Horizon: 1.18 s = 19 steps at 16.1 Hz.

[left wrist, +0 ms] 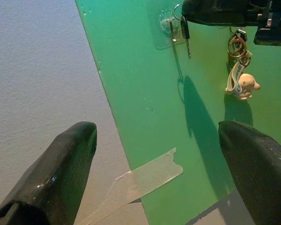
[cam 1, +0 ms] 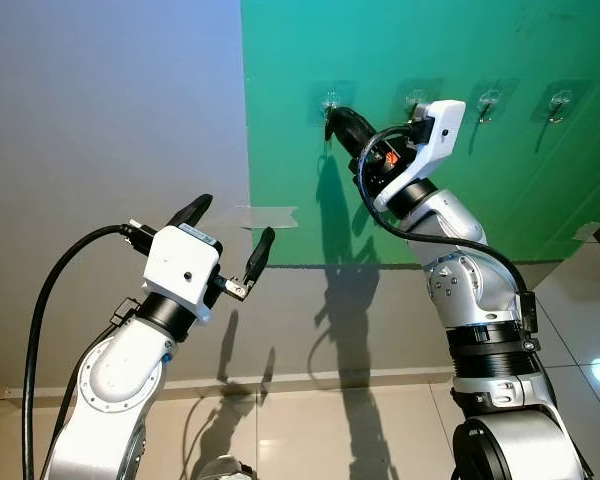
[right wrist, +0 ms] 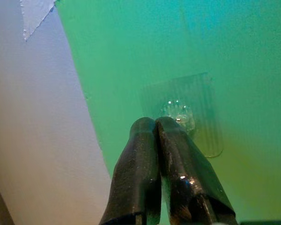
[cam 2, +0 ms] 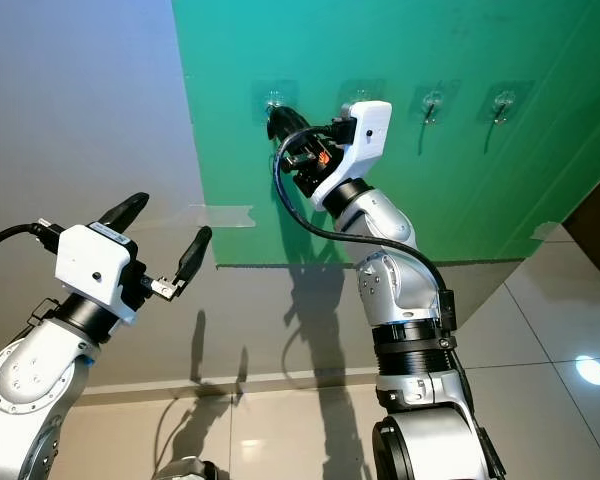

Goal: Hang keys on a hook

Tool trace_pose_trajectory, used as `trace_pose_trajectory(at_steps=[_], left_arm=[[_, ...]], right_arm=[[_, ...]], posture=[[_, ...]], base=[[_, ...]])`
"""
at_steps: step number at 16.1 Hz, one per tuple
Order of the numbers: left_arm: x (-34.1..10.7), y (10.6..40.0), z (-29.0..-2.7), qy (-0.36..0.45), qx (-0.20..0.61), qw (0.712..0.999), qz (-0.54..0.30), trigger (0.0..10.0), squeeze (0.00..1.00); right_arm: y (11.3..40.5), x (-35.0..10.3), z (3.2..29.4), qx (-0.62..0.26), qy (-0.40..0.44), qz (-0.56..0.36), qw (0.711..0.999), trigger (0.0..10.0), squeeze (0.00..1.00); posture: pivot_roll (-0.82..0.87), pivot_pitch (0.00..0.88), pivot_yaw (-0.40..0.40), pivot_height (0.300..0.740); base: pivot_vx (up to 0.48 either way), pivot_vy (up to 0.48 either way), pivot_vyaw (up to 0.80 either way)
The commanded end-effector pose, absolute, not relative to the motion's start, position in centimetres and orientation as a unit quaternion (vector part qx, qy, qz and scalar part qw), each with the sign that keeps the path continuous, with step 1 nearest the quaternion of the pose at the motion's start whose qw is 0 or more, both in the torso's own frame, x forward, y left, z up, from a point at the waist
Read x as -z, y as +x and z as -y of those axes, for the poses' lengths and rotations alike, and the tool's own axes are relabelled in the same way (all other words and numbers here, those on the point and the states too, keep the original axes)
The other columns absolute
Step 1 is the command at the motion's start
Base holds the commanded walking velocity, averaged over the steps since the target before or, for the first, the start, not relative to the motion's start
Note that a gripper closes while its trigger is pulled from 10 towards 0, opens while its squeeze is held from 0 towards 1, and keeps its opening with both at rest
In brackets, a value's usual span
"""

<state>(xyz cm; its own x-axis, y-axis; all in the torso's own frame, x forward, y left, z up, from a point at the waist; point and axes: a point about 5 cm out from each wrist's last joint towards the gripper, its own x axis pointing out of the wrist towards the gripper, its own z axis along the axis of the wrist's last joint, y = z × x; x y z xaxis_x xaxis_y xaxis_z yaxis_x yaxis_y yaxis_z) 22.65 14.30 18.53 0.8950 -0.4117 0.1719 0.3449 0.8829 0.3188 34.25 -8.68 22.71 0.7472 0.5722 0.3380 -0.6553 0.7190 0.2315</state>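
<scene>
R gripper (right wrist: 155,123) at leftmost hook (left wrist: 171,29) on green board (cam 1: 430,200), fingers pressed together pinching keys (left wrist: 238,63); charm dangles from next hook to the right. L gripper (cam 1: 230,240) spread, idle. Hanging step; next prob. needs ring seated over hook, then release.

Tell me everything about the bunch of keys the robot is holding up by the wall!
The keys hang below the right gripper, which is shut on them up against the green board. There is a thin metal ring and a small dark-headed key. The key hangs close beside the clear stick-on hook. Whether a ring is already over the hook cannot be told. The bunch throws a dark shadow on the board behind it.
</scene>
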Motion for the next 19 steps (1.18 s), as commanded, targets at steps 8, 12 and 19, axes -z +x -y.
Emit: trace_pose_trajectory(at_steps=[8,12,19], left_arm=[[-18.7,22.7,-14.0,0.143,0.212,0.959,0.118,10.0,0.0],[-18.6,22.7,-13.9,0.144,0.215,0.959,0.116,10.0,0.0],[-18.6,22.5,-13.8,0.141,0.224,0.957,0.115,10.0,0.0]], right_arm=[[35.0,-21.9,9.0,-0.31,0.177,0.082,0.93,10.0,0.0],[35.1,-21.4,9.0,-0.308,0.17,0.059,0.934,10.0,0.0],[35.0,-20.2,8.9,-0.303,0.15,0.035,0.94,10.0,0.0]], posture=[[0.08,0.037,-0.034,0.74],[0.08,0.038,-0.034,0.74],[0.09,0.042,-0.033,0.74]], base=[[0.0,0.0,0.0],[0.0,0.0,0.0],[0.0,0.0,0.0]])
